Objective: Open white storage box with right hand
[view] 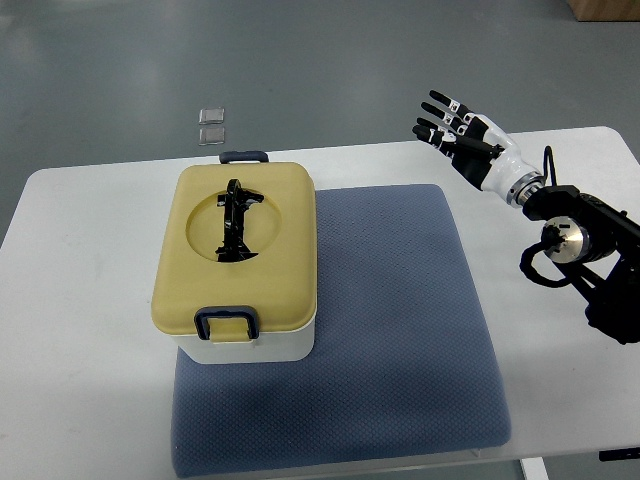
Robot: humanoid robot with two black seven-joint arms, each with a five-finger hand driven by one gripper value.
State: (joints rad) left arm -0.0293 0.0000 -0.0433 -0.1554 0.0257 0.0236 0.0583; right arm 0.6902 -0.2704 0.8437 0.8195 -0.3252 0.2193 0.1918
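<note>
Clasp (pixel 226 322) nearest me looks latched, so the white storage box (pixel 240 262) sits closed on the blue mat's (pixel 400 330) left side. Farther off, right hand (pixel 462 135) hovers well apart, fingers spread, holding nothing, presumably readying its reach.

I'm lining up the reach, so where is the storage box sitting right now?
In the top view the storage box sits left of centre on the blue mat's left part, lid closed, far from the open right hand.

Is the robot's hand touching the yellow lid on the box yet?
Apart. In the top view the right hand hangs open over the table's far right edge, and a wide stretch of blue mat lies between it and the yellow lid.
</note>
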